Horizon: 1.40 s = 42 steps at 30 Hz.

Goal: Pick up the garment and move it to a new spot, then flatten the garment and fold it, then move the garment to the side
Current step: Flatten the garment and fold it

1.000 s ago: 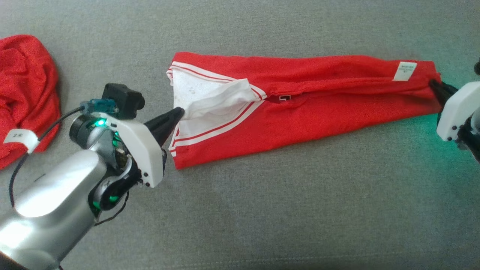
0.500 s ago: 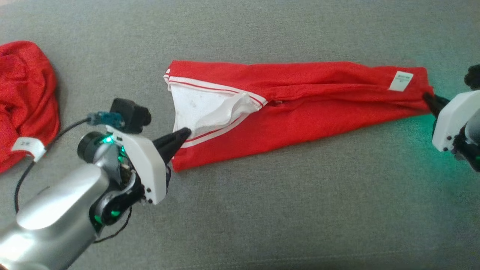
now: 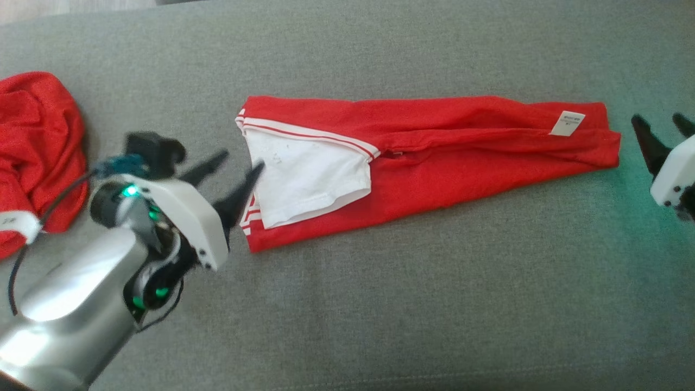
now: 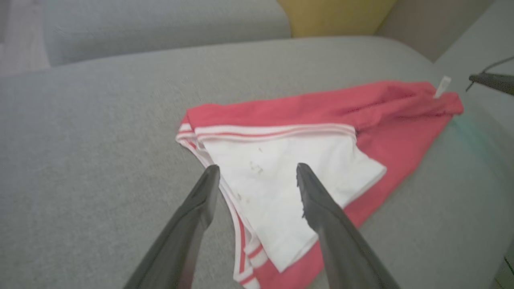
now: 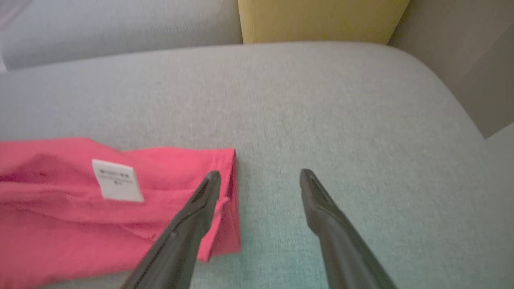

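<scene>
Lying along the middle of the grey sofa cushion [image 3: 380, 304], the red garment [image 3: 461, 157] stretches its long axis between the left pincer [image 3: 242, 160], spread and empty just beside the white sleeve, and the right pincer [image 3: 657, 118], also open, slightly farther off the end bearing the label [image 3: 567, 123].

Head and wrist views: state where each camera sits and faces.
Head view: on the head, looking down at the red garment on the grey cushion; left gripper and right gripper show, open.
Left wrist view: left arm, facing the garment's white-trimmed end; own fingers show.
Right wrist view: right arm, facing its labelled end; own fingers show.
Shared: the garment's label.
</scene>
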### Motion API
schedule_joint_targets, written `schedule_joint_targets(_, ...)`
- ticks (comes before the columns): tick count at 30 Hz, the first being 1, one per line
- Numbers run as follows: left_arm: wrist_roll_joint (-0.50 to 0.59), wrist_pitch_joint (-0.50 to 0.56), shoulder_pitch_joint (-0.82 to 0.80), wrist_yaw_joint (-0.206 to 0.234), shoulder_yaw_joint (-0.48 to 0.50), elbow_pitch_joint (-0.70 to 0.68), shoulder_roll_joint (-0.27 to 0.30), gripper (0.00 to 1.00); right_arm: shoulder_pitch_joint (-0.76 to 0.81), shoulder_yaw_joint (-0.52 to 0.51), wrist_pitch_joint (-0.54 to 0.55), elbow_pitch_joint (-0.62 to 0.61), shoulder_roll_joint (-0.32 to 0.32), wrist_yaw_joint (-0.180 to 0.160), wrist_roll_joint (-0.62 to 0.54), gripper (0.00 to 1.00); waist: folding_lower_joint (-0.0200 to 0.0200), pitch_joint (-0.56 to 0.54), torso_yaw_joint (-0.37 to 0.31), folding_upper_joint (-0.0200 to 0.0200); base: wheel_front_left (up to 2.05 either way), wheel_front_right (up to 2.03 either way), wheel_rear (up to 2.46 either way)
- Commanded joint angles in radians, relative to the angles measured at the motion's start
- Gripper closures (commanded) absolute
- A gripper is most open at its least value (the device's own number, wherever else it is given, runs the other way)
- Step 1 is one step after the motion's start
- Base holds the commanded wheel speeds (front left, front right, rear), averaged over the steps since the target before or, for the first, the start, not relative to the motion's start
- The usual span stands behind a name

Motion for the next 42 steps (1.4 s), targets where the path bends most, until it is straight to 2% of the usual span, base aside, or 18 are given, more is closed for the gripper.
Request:
schedule_joint_targets(1,-0.009,-0.036,-0.032,0.011,0.069,-0.013,0.023,0.00,-0.004,-0.011,-0.034,-0.024,-0.004,0.007,-0.001,0.00,0.0000,-0.006,0.000,-0.0001,0.00,0.00,0.00)
schedule_joint_targets(7,-0.039,-0.240,0.004,0.051,0.188,0.016,-0.033,0.00,0.038,-0.099,-0.221,-0.075,0.058,0.007,-0.033,0.00,0.0000,-0.039,-0.003,-0.0001,0.00,0.00,0.00)
schedule_joint_targets(10,-0.052,-0.274,0.044,0.060,0.273,0.011,-0.074,0.00,0.078,-0.145,-0.307,-0.116,0.093,0.007,-0.045,0.00,0.0000,-0.057,0.000,-0.0001,0.00,0.00,0.00)
schedule_joint_targets(12,-0.022,-0.279,0.076,0.067,0.343,-0.008,-0.103,0.00,0.116,-0.170,-0.355,-0.155,0.117,0.007,-0.053,0.00,0.0000,-0.067,0.003,-0.0001,0.00,0.00,0.00)
schedule_joint_targets(13,-0.022,-0.279,0.076,0.067,0.343,-0.008,-0.103,0.00,0.116,-0.170,-0.355,-0.155,0.117,0.007,-0.053,0.00,0.0000,-0.067,0.003,-0.0001,0.00,0.00,0.00)
schedule_joint_targets(17,0.117,-0.280,0.184,0.059,0.519,-0.080,-0.198,0.00,0.206,-0.229,-0.409,-0.252,0.167,0.007,-0.103,0.00,0.0000,-0.084,0.010,-0.0001,0.00,0.00,0.00)
schedule_joint_targets(20,0.232,-0.280,0.276,0.029,0.616,-0.120,-0.270,0.00,0.289,-0.271,-0.424,-0.335,0.218,0.007,-0.164,0.00,0.0000,-0.096,0.011,-0.0001,0.00,0.00,0.00)
schedule_joint_targets(24,0.351,-0.280,0.382,-0.016,0.708,-0.136,-0.367,0.00,0.396,-0.305,-0.429,-0.430,0.292,0.007,-0.255,0.00,0.0000,-0.110,0.011,-0.0001,0.00,0.00,0.00)
schedule_joint_targets(28,0.423,-0.280,0.444,-0.064,0.775,-0.124,-0.446,0.00,0.458,-0.330,-0.422,-0.476,0.346,0.007,-0.305,0.00,0.0000,-0.114,0.010,-0.0001,0.00,0.00,0.00)
schedule_joint_targets(34,0.505,-0.280,0.449,-0.128,0.816,-0.089,-0.490,0.00,0.458,-0.407,-0.344,-0.478,0.380,0.007,-0.322,0.00,0.0000,-0.099,0.016,-0.0001,0.00,0.00,0.00)
schedule_joint_targets(42,0.548,-0.280,0.411,-0.166,0.829,-0.053,-0.518,0.00,0.343,-0.593,-0.156,-0.356,0.431,0.007,-0.323,0.00,0.0000,-0.046,0.032,-0.0001,0.00,0.00,0.00)
